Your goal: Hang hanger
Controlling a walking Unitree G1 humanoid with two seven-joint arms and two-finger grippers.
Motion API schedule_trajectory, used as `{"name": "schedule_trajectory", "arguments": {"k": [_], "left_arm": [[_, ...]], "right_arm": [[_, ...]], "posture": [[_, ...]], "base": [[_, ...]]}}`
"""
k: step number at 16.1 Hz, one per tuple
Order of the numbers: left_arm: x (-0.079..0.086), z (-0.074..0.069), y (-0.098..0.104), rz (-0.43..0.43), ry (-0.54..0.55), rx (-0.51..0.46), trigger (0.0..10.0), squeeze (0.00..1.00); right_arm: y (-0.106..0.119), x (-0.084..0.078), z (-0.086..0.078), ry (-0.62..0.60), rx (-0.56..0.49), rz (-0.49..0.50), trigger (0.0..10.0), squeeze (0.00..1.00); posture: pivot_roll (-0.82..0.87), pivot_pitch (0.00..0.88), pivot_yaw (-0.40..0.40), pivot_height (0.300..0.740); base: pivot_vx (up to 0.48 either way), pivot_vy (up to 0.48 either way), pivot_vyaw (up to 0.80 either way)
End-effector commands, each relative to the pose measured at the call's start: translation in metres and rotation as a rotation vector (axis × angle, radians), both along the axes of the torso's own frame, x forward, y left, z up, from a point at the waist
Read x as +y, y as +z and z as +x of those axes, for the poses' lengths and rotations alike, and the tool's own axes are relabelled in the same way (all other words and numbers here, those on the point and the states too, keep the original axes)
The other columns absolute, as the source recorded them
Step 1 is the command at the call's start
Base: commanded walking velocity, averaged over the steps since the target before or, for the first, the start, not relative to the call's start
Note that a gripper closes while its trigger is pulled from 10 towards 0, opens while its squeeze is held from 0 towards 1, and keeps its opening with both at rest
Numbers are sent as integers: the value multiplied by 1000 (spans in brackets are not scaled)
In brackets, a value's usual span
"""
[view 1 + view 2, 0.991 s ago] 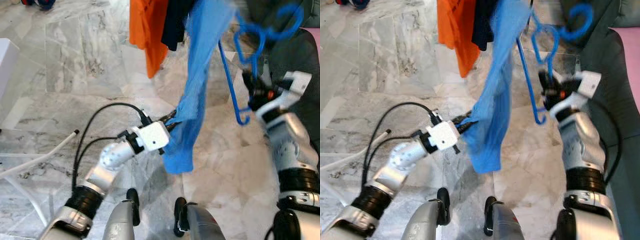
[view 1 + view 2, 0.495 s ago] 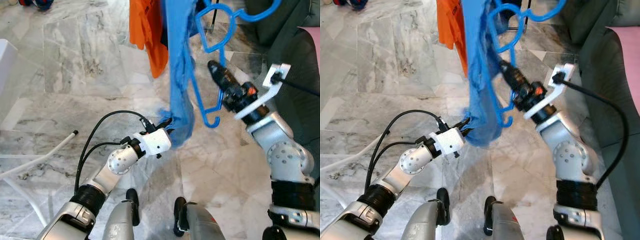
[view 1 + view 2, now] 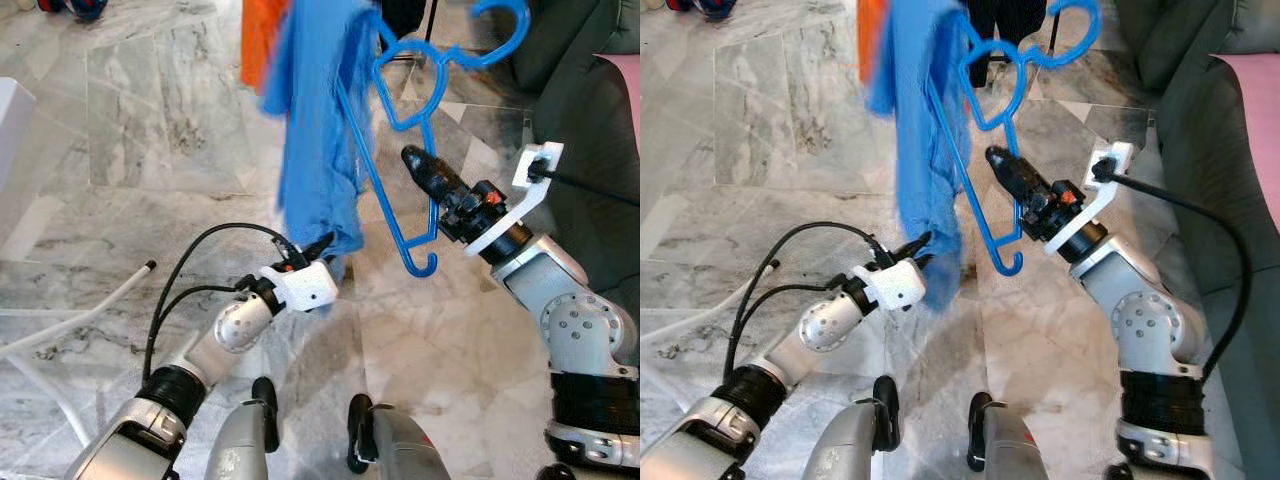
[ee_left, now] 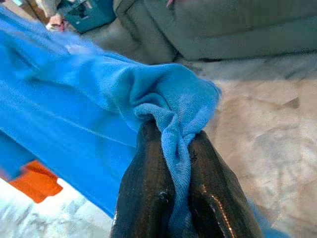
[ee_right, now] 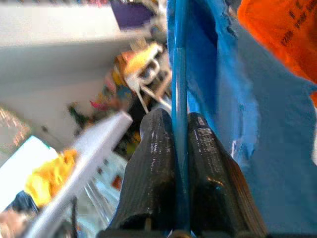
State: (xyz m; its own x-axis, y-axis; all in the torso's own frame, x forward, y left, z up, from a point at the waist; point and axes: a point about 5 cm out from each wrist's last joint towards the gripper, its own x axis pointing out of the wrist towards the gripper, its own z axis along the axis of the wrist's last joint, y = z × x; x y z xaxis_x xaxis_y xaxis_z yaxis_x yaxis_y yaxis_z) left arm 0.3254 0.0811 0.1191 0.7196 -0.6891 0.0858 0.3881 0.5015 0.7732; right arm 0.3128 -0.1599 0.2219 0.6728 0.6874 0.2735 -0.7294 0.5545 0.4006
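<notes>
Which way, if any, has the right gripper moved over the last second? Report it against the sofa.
Yes. The right gripper, shut on the blue hanger, has swung to the robot's left, away from the dark sofa.

the hanger (image 3: 400, 150) was bright blue plastic with a thin frame. it hung in the air, tilted, with its curled hook (image 3: 425, 264) at the high end. a blue cloth (image 3: 315, 140) was draped over it and hung down long and loose. the cloth's bottom end (image 4: 173, 114) was bunched up.
</notes>
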Motion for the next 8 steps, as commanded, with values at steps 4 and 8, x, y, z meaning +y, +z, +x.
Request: {"name": "schedule_trajectory", "arguments": {"k": [4,8], "left_arm": [[6,-4,-4,41,-6,-53,10000,0],[8,-8,1,26,-7,-106,10000,0]], "right_arm": [[-21,-12,3,-55,83,-143,10000,0],[-28,-26,21,-226,175,-163,10000,0]], "posture": [[5,349,-13,740],[5,354,-15,740]], "base": [[0,0,0],[0,0,0]]}}
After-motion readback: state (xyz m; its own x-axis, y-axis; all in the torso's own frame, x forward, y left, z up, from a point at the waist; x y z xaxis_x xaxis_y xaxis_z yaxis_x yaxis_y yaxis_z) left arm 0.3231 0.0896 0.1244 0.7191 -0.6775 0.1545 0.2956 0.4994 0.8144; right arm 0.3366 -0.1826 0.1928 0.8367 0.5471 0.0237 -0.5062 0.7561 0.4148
